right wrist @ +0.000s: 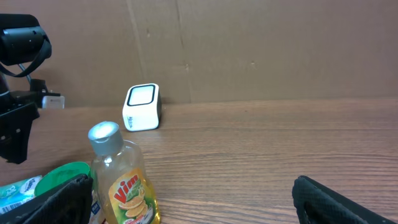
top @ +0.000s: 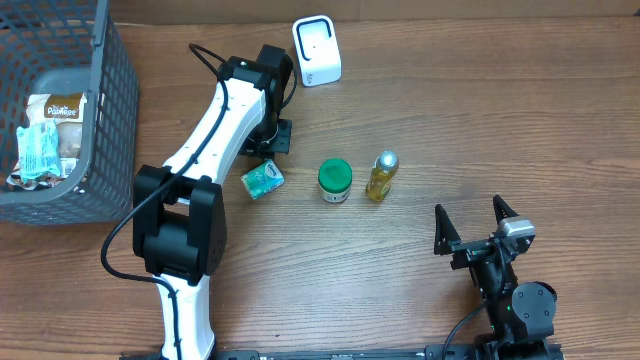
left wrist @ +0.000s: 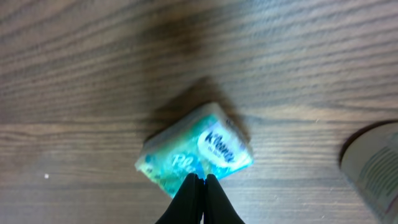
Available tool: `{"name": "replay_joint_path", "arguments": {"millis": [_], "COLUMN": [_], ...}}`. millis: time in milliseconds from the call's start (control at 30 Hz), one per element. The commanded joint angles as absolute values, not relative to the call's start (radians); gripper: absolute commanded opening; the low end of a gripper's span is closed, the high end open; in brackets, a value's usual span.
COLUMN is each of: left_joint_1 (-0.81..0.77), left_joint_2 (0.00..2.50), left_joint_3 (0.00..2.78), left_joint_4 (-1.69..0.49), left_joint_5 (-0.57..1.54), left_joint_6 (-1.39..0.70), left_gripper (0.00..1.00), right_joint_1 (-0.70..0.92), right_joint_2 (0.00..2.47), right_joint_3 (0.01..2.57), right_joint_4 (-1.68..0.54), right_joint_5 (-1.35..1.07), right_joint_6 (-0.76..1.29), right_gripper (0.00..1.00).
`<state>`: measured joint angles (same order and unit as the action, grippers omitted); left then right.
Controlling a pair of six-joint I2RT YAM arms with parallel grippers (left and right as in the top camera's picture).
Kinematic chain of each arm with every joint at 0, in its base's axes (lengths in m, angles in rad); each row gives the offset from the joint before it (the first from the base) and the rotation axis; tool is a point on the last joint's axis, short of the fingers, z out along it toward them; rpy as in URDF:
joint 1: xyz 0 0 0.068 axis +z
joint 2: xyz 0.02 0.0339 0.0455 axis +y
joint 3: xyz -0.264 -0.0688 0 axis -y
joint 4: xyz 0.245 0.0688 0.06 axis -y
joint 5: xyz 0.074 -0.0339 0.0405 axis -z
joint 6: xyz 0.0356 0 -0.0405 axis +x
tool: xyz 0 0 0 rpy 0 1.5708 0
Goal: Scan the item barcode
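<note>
Teal tissue pack (left wrist: 198, 149) lies at the tips of the left claw (left wrist: 200, 180) (pressed together, gripping nothing).

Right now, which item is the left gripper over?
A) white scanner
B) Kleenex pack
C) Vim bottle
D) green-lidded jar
B: the left wrist view shows the shut left gripper over the edge of the Kleenex pack.
</note>
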<state>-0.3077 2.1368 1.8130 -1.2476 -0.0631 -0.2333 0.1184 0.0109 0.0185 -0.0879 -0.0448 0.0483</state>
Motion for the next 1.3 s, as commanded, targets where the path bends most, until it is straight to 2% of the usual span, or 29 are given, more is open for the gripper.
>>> {"name": "replay_joint_path", "arguments": {"millis": [0,1267], "left_joint_1": [-0.316,-0.322], "left_joint_2": [2.141,2.141], "left_joint_3": [1.832,1.828], "left_joint_4": [-1.242,-1.252], "left_joint_5": [-0.043,0.001], "left_joint_6": [-0.225,-0.243], "left_gripper": [0.04,0.05], "right_joint_1": [0.116,0.116], "right_joint_2": [0.003,0.003], "right_joint_3": [0.008,0.008], "right_joint_4": [-0.081,-0.081], "right_joint_5": [-0.039,-0.039], "right_joint_6": [0.040,0.040], "right_gripper": [1.00,1.00]}}
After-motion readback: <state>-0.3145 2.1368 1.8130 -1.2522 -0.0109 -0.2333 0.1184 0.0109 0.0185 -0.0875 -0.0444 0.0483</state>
